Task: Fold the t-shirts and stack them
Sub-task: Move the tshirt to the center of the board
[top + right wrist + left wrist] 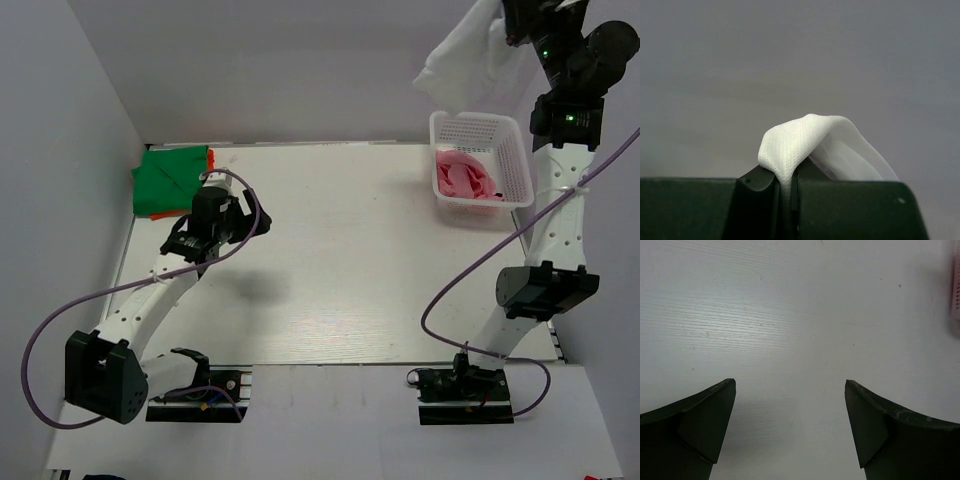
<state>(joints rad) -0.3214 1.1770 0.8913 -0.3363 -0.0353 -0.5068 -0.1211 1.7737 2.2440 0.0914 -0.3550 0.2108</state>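
Observation:
My right gripper (pixel 512 25) is raised high above the basket at the back right and is shut on the white t-shirt (pixel 462 62), which hangs down bunched from it. In the right wrist view a fold of the white t-shirt (pixel 800 142) is pinched between the closed jaws of the gripper (pixel 787 192). The pink t-shirt (pixel 462 176) lies crumpled in the basket. The green t-shirt (pixel 170 180) lies folded at the back left, with an orange t-shirt (pixel 211 157) showing at its edge. My left gripper (pixel 240 215) is open and empty over the bare table, beside the green shirt; its jaws (pixel 790 385) stand wide apart.
The white plastic lattice basket (pixel 512 150) stands at the back right of the white table (pixel 340 260); its edge shows in the left wrist view (pixel 956 285). Grey walls close in the table on the left, back and right. Purple cables loop from both arms.

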